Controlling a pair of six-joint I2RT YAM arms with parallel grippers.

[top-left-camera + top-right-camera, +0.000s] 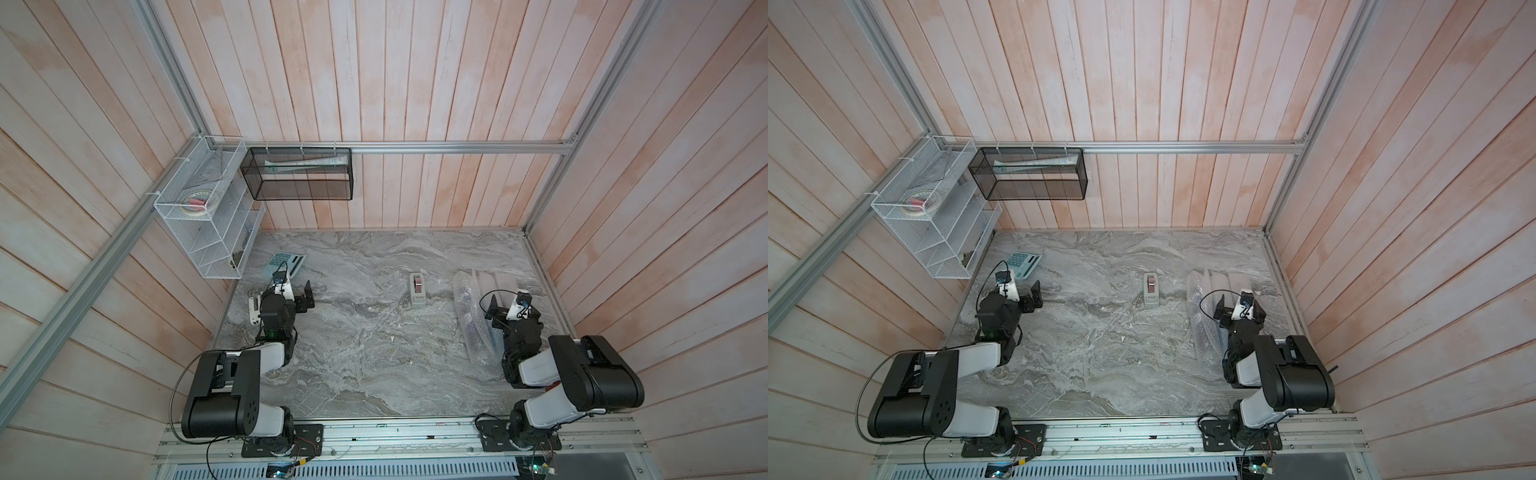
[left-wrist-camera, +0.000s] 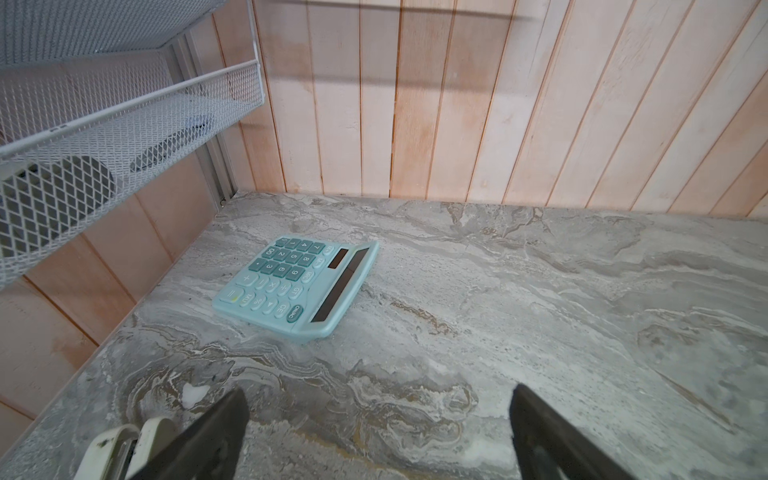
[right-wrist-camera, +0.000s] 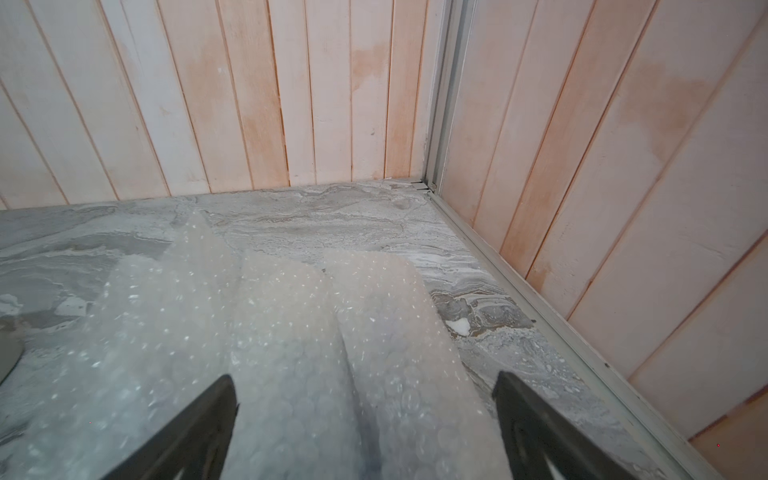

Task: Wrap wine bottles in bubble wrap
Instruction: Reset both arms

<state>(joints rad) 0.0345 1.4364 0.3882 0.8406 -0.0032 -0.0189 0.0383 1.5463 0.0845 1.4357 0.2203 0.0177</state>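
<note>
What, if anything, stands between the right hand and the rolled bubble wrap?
Nothing visible does. The right hand is open and hangs over the bubble wrap rolls, with no object between them. The tape dispenser stands well off to one side.

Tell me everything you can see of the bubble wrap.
The bubble wrap is clear, finely bubbled plastic, rolled into three tubes lying flat, side by side and touching, on the table near its right edge. The open right gripper hangs over them. A purplish tint shows through one tube in a top view.
</note>
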